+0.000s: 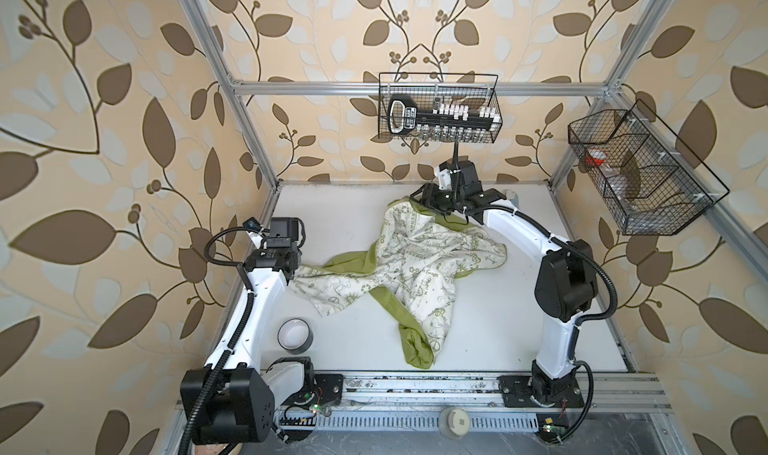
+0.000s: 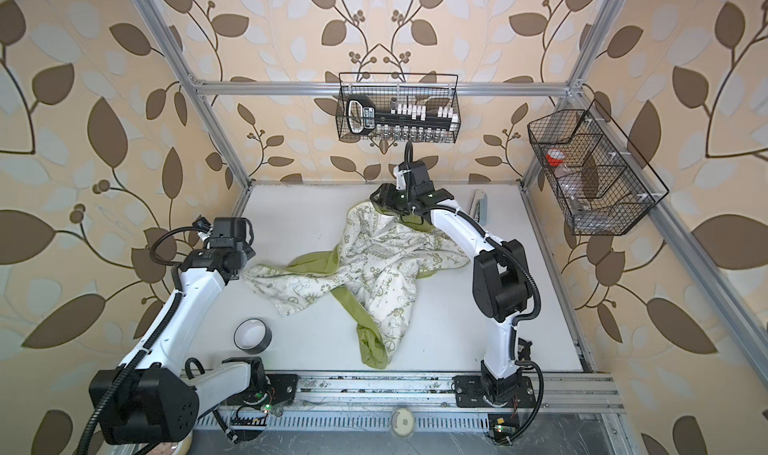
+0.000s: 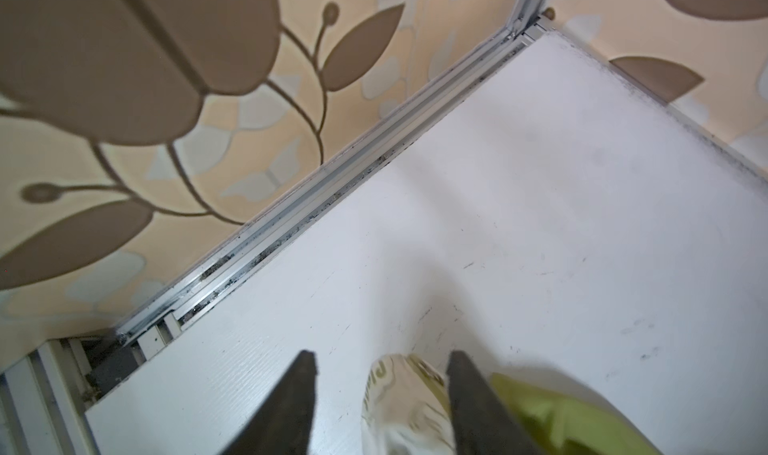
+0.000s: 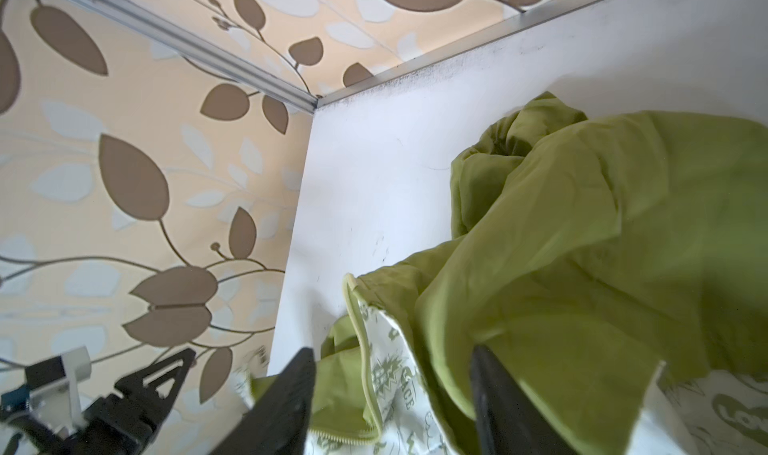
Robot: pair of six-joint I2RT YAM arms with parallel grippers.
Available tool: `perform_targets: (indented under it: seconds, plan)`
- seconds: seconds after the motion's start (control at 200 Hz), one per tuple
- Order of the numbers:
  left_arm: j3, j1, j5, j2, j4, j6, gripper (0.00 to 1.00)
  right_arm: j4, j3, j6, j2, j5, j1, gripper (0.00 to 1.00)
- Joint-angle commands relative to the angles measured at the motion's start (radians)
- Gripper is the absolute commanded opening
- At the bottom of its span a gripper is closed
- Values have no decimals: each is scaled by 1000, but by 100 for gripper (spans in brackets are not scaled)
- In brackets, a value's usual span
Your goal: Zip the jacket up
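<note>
Blocking the middle, a crumpled lime-green fabric jacket with cream patterned lining (image 1: 411,262) sprawls across the white worktop (image 1: 498,332) from its left edge to its far edge. A black roll of tape (image 1: 294,332) stands by the near-left corner. The far-left corner and the near-right stretch lie bare. A black wire basket (image 1: 438,108) hangs above the far edge, and a second, compartmented wire basket (image 1: 640,170) hangs above the right edge.

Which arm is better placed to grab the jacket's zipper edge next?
Probably right. The right gripper, open, straddles the jacket's pale zipper edge; the left gripper has only a patterned lining corner between its open jaws.
</note>
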Motion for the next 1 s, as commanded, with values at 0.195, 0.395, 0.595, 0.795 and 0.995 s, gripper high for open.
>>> perform_targets:
  seconds: [0.195,0.395,0.595,0.795,0.995]
  plan:
    - [96,-58,295,-65,20,69,67,-36,-216,-85,-287,31,-150,75]
    - [170,-515,358,-31,14,226,69,27,-583,-52,-454,-21,-379,74]
    - [245,-979,391,143,-11,367,73,128,-815,-12,-478,-89,-532,75]
    - [316,-1175,441,364,-101,419,73,237,-907,23,-381,-119,-573,79]
    - [278,-1264,538,435,-76,417,75,324,-943,60,-312,-131,-571,80]
